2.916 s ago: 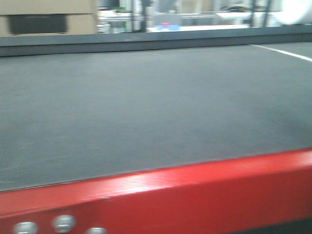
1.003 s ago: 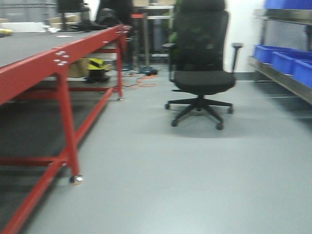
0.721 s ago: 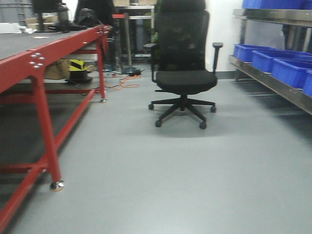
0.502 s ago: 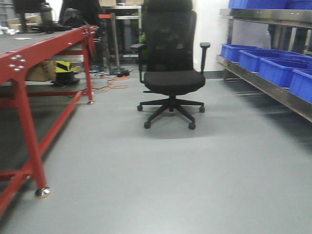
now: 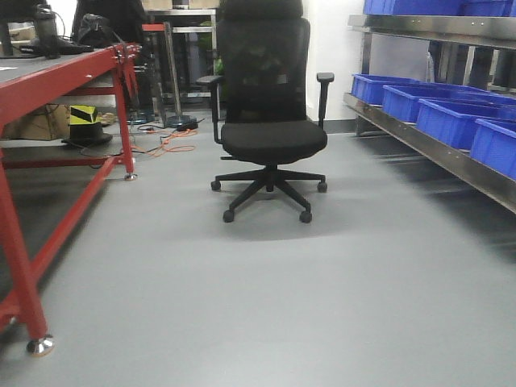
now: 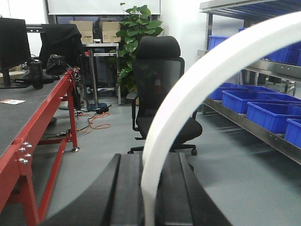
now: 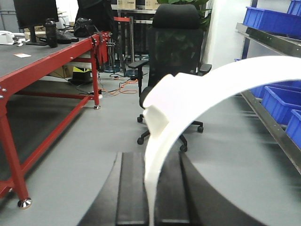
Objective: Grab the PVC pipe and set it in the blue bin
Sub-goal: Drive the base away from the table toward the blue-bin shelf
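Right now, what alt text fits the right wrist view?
A white curved PVC pipe, held in the right gripper, arches up and rightward. Behind stand a black office chair, a red-framed table at left and blue bins at right.

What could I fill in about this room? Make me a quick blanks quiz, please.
The office chair on the floor is ____. The row of bins is coloured ____. The table frame is painted ____. The left tool and the right tool each grip a curved PVC pipe that is ____.
Missing words: black; blue; red; white.
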You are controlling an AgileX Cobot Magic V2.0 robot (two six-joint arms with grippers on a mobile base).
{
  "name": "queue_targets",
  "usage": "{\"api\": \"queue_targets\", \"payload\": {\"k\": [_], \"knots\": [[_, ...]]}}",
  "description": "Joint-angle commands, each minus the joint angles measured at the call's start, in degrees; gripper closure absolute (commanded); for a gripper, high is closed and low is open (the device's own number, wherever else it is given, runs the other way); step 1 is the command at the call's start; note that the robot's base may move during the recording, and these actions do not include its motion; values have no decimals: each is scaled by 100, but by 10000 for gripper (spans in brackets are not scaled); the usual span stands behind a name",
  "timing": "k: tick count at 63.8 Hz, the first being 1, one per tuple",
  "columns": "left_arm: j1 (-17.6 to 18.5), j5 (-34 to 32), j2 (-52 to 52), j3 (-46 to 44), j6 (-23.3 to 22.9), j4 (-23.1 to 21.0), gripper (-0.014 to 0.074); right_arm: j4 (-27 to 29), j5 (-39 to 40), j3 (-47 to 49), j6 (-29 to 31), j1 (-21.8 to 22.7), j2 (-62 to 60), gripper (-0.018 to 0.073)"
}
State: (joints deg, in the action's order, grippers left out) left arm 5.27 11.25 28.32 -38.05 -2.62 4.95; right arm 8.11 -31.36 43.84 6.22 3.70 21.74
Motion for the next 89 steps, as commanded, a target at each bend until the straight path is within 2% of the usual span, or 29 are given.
{"api": "queue_targets", "payload": {"k": [1, 89], "knots": [[46, -180, -14, -43, -45, -21, 708, -44, 172, 7, 34, -17, -13, 721], [46, -180, -14, -43, -45, -21, 708, -44, 172, 7, 34, -17, -13, 721]]}}
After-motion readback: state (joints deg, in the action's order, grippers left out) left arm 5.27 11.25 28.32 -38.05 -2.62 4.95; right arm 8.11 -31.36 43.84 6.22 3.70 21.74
